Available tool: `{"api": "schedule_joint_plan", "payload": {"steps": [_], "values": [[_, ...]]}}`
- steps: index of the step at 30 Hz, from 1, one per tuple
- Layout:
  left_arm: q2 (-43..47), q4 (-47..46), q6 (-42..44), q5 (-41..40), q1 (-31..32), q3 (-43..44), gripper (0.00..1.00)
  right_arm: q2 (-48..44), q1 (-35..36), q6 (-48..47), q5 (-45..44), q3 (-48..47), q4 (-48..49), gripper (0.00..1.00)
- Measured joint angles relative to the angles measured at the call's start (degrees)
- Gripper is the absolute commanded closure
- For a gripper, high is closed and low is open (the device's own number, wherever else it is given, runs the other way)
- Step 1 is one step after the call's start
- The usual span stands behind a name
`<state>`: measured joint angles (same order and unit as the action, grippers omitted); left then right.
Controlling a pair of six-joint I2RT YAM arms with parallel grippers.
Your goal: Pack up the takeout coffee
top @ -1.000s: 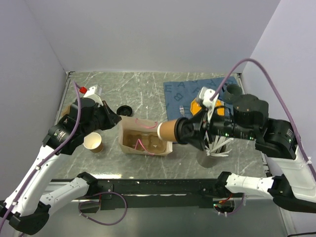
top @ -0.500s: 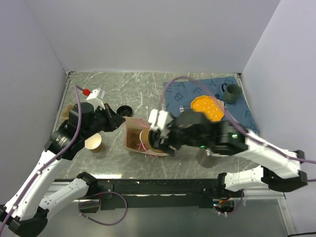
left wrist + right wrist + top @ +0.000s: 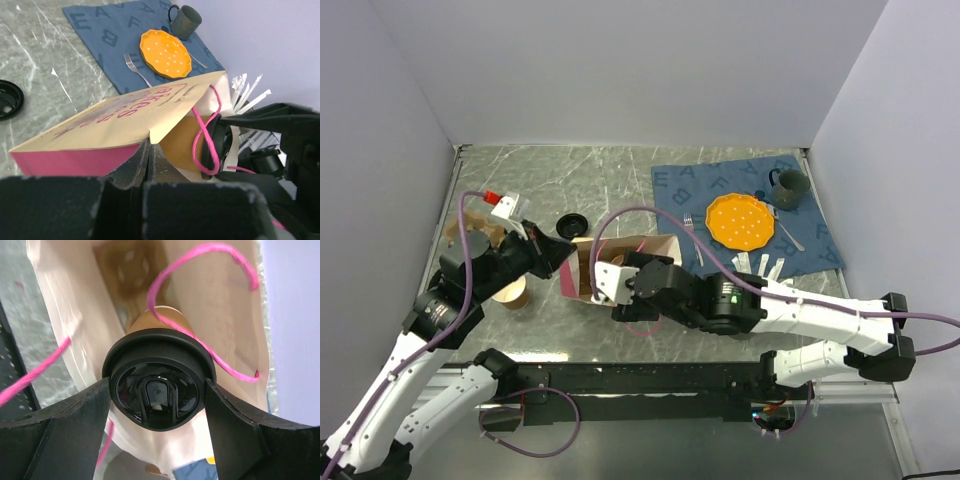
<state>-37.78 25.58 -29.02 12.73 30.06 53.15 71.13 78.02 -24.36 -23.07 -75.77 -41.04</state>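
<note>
Nearly done, I'd judge: the takeout coffee (image 3: 159, 371) sits lid-outward just inside the mouth of the paper bag (image 3: 110, 117), clasped across its width by the right gripper (image 3: 158, 410), while the left gripper (image 3: 150, 151) pinches the bag's rim, leaving only a deeper push and release.

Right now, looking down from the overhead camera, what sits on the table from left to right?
Open brown cup → loose black lid → paper bag → fork → orange plate → dark green mug.
</note>
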Motion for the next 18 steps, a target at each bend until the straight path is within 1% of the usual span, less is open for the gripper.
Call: {"api": "schedule_joint_plan", "payload": {"steps": [3, 5, 10, 14, 18], "values": [[-1.0, -0.5, 1.0, -0.3, 0.0, 0.1, 0.99, -0.8, 0.1, -1.7, -1.0, 3.8, 3.0, 0.52], [-3.3, -0.5, 1.1, -0.6, 0.0, 1.2, 0.99, -2.9, 0.1, -2.6, -1.9, 6.7, 5.2, 0.52], [-8.1, 0.0, 0.7, -1.7, 0.0, 2.3, 0.99, -8.6, 0.1, -3.1, -4.9, 10.3, 8.1, 0.52], [-8.8, 1.7, -0.2, -2.3, 0.0, 2.4, 0.99, -12.1, 0.1, -2.2, -6.7, 11.4, 8.2, 0.52], [-8.7, 2.2, -1.1, -2.3, 0.0, 2.5, 0.99, -12.7, 0.1, -1.2, -6.9, 11.9, 7.9, 0.51]]}}
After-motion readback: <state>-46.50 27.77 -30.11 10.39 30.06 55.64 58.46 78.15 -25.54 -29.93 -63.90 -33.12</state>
